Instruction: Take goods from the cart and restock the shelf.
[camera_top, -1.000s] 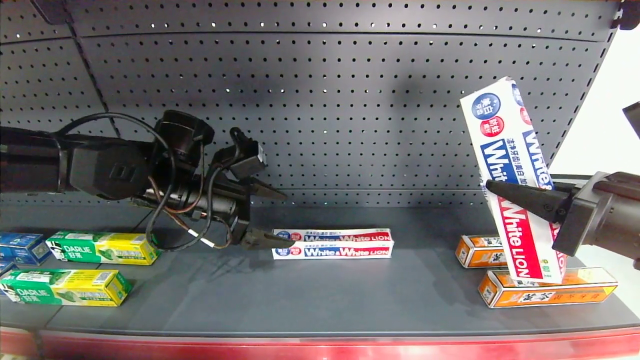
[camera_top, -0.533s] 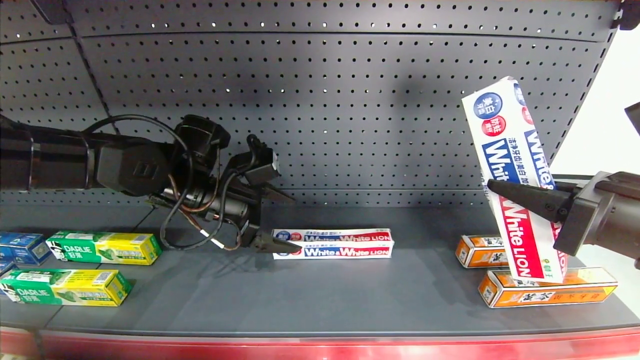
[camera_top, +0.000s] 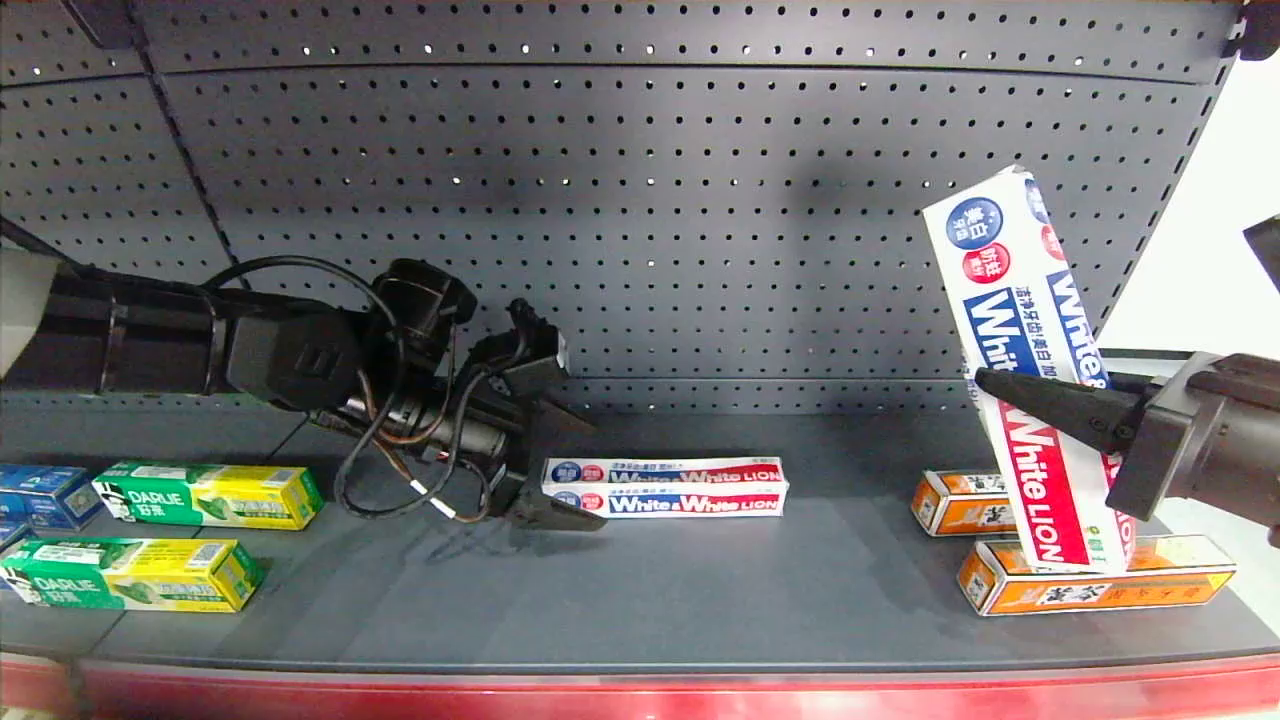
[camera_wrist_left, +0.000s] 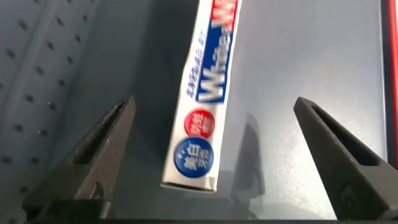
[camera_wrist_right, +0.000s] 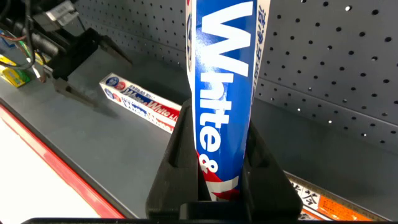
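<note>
Over the grey shelf (camera_top: 700, 590), left gripper (camera_top: 588, 472), claw spread wide, has slid right and lower to straddle the lying toothpaste box (camera_top: 680, 487) at its left end, likely to straighten it, while right gripper (camera_top: 992, 385) pinches the upright toothpaste box (camera_top: 1020, 330), sunk slightly toward the orange boxes (camera_top: 1100, 590).

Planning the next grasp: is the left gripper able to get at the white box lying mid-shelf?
Probably yes. The left gripper is open at the box's near end, with a finger on either side and the box's end lying between them.
</note>
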